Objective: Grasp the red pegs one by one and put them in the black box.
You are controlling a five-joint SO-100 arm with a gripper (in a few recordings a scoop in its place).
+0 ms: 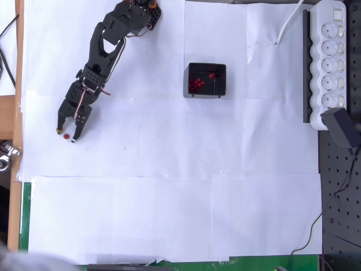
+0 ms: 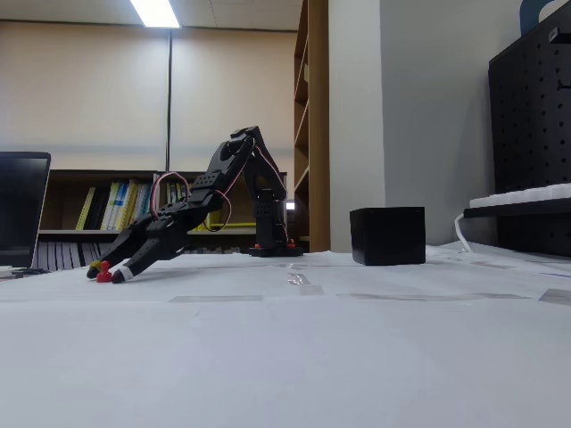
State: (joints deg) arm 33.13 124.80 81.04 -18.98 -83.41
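One red peg [image 1: 66, 136] [image 2: 104, 274] stands on the white paper at the far left, between the tips of my gripper [image 1: 66, 135] [image 2: 107, 272]. The black arm reaches down to it, and its jaws are open around the peg with a small gap on each side. The black box [image 1: 206, 79] [image 2: 387, 235] sits right of the arm's base in the overhead view. Several red pegs [image 1: 197, 84] lie inside it, most clustered at its left and one near its far wall.
A white power strip [image 1: 330, 62] and a black adapter [image 1: 342, 127] lie along the right edge. A black pegboard [image 1: 338, 197] borders the paper at right. The wooden table edge [image 1: 13, 169] runs down the left, close to the gripper.
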